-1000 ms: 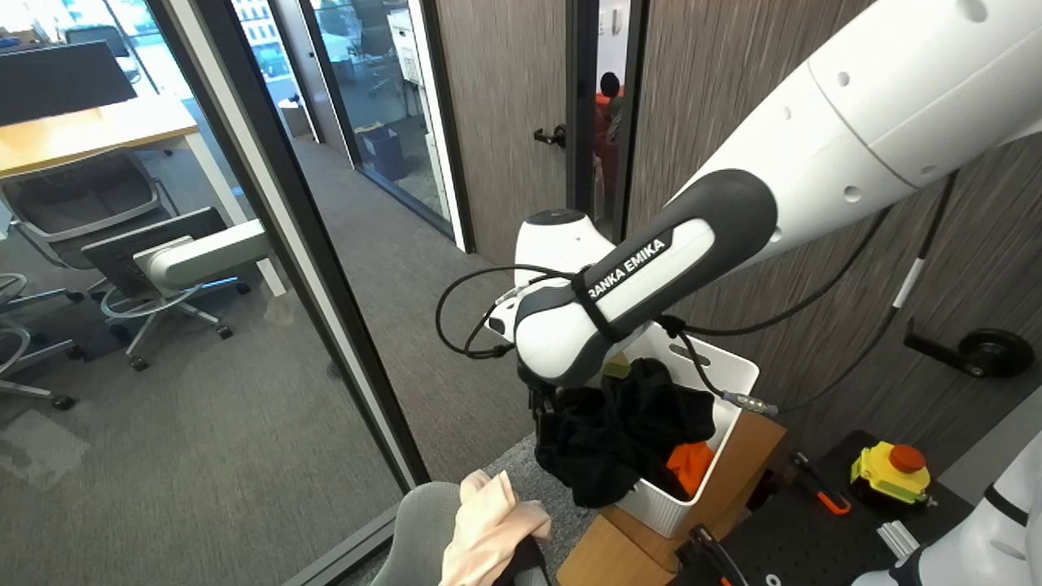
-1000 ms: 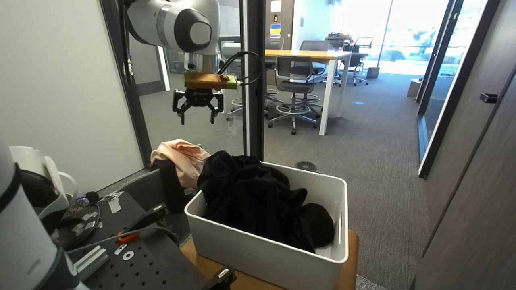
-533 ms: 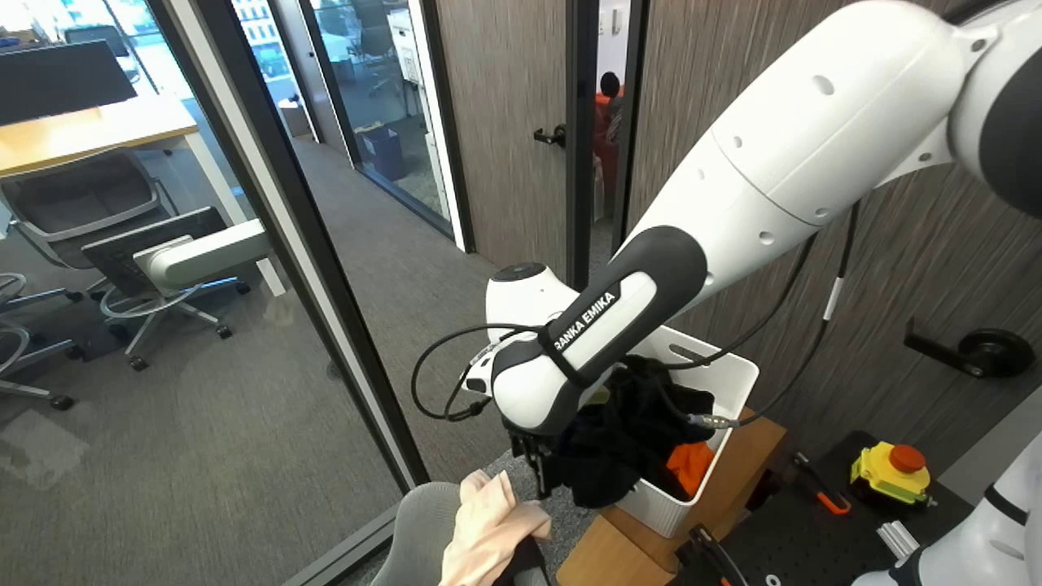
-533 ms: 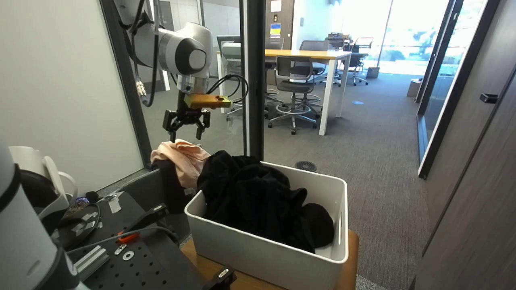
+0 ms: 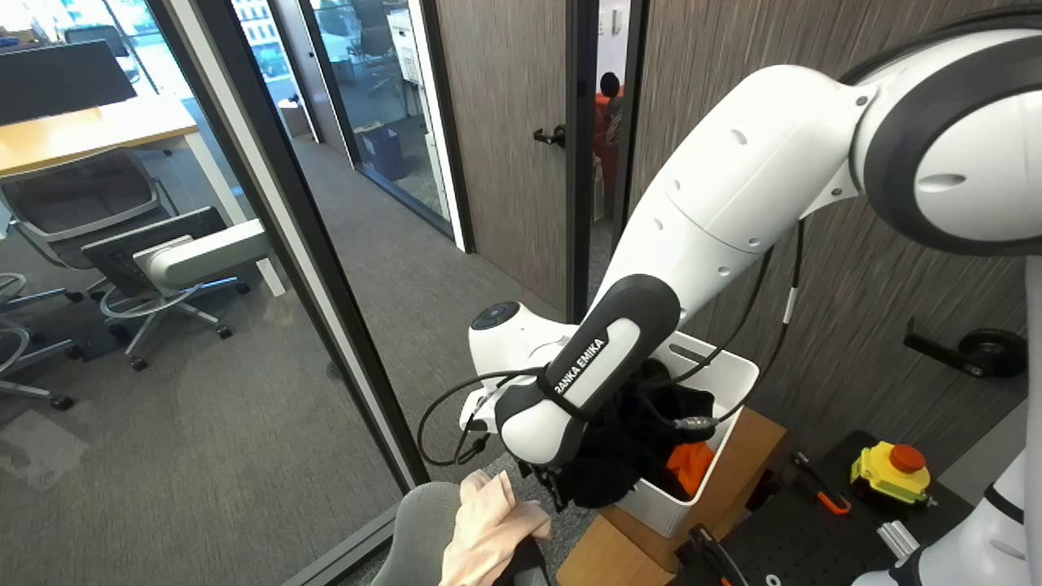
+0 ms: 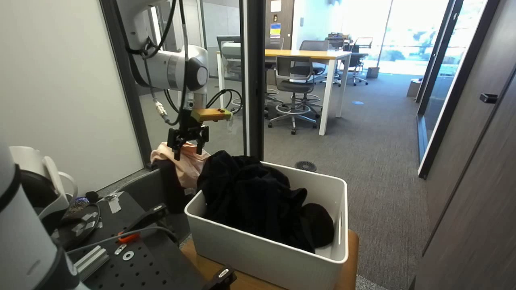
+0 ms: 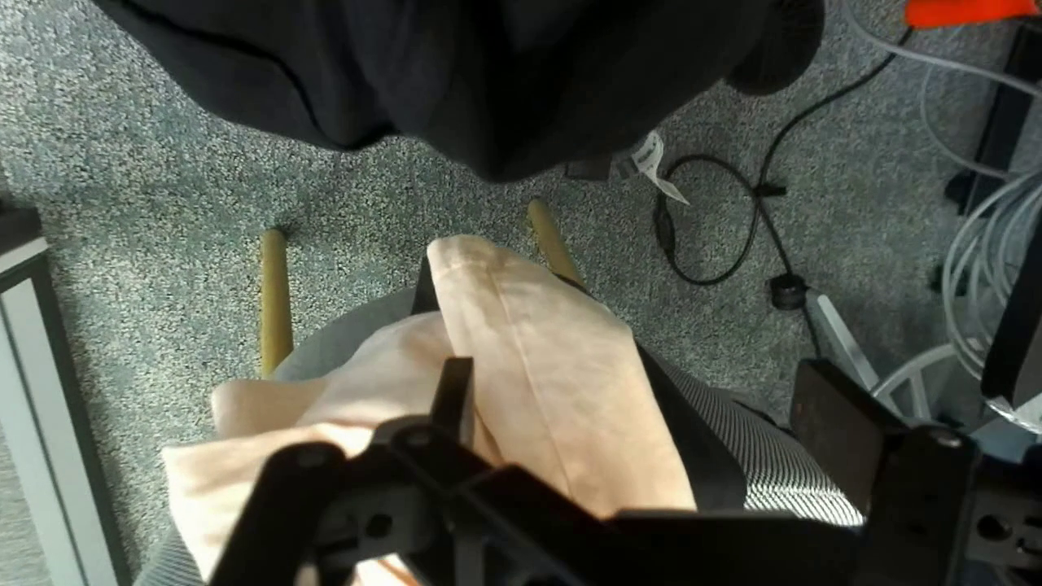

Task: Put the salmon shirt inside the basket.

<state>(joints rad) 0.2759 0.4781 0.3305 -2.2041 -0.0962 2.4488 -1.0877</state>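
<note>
The salmon shirt (image 5: 488, 529) hangs crumpled over a grey chair back. It also shows in an exterior view (image 6: 186, 174) behind my gripper, and in the wrist view (image 7: 562, 350). My gripper (image 6: 188, 154) is open and empty, pointing down, about level with the shirt's upper part and on its basket side. In the wrist view, a fold of shirt shows between the spread fingertips (image 7: 643, 399), nearer the left one; I cannot tell whether they touch it. The white basket (image 6: 258, 251) stands beside the chair; it also shows in an exterior view (image 5: 737, 370).
Black clothes (image 6: 250, 197) fill much of the basket and hang over its chair side. An orange cloth (image 5: 690, 465) lies in it. A brown wooden support (image 5: 753, 456) is under the basket. A glass wall frame (image 5: 326, 309) stands behind the chair (image 5: 419, 529).
The arm has lowered the open gripper from well above the chair to the height of the shirt, beside it. The shirt and the basket have not moved.
</note>
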